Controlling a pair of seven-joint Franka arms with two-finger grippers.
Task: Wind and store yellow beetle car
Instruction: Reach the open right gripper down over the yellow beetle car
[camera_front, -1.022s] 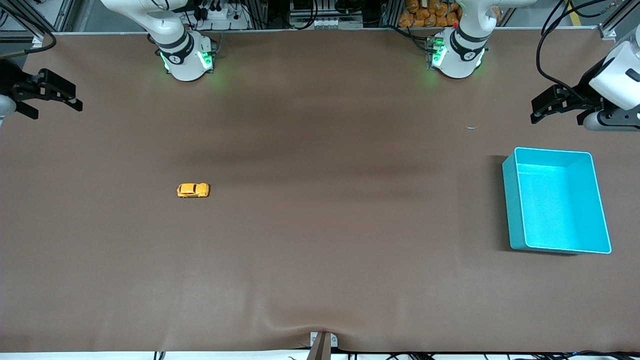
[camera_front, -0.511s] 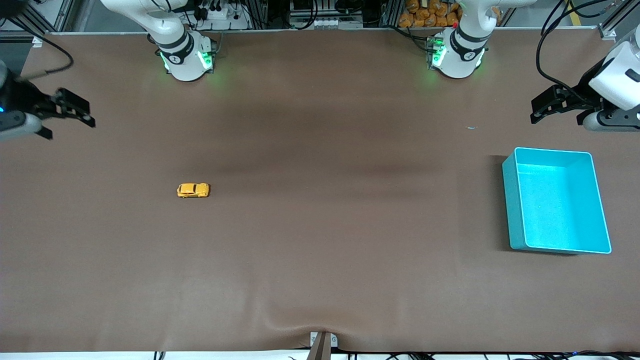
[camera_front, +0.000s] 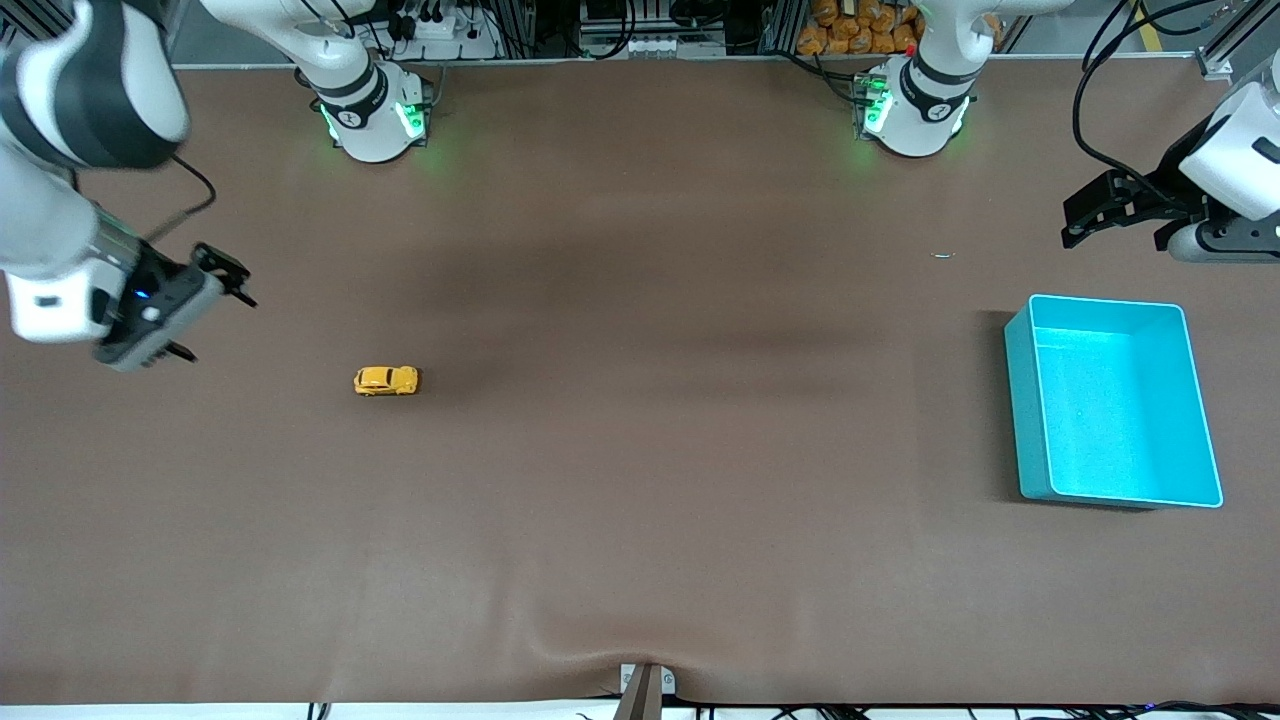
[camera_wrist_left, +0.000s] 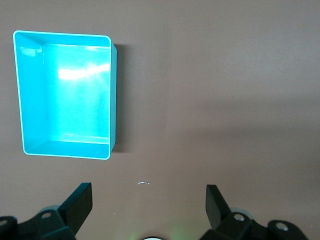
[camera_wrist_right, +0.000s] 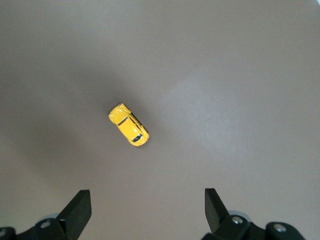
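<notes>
Brown table covering (camera_front: 640, 450) carries the yellow beetle car (camera_front: 386, 380), on its wheels toward the right arm's end. Well apart from it, at the left arm's end, sits a turquoise bin (camera_front: 1020, 400). Right gripper (camera_front: 205, 312) hangs over bare table near the car, fingers spread. Left gripper (camera_front: 1085, 222) waits above the table beside the bin, fingers spread too.

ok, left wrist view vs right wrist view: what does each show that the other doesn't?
Left wrist view only: the turquoise bin, nothing in it, plus a tiny light speck on the table near it, and the open left hand.
Right wrist view only: the yellow beetle car on its wheels, under the open right hand, untouched.
Both: the brown table surface and empty hands.
</notes>
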